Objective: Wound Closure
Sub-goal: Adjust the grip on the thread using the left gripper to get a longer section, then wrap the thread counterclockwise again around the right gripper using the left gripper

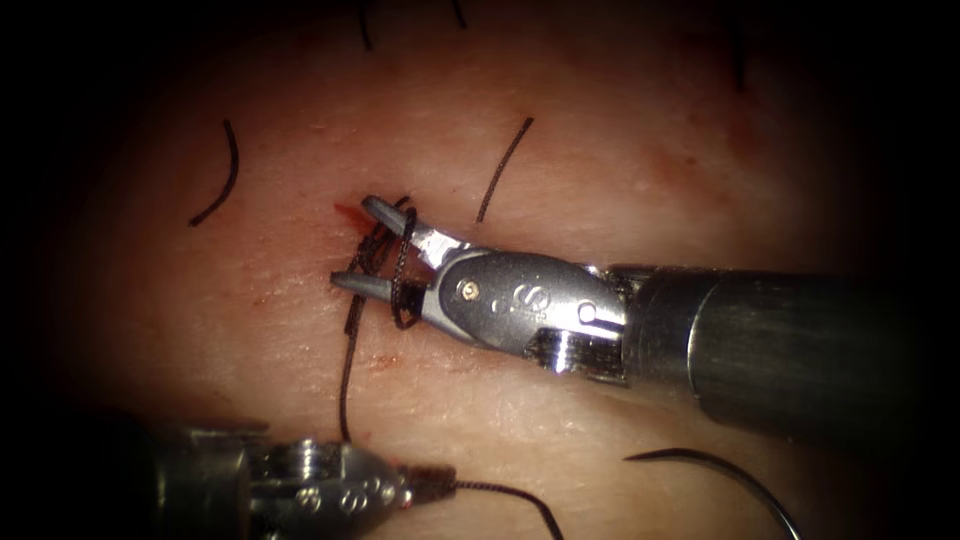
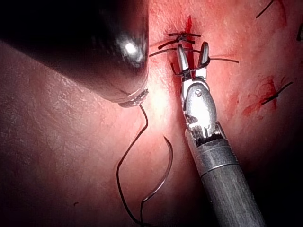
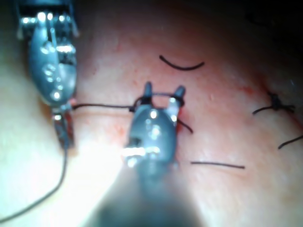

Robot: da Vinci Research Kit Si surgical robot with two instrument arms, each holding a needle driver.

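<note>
Endoscope view: thread (image 1: 403, 270) around open right tool (image 1: 366, 248)

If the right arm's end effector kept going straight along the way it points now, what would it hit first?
The right end effector, jaws open with thread looped round them, points left at the cut. It would likely meet the thread knot there, then the tissue; depth is unclear.
</note>
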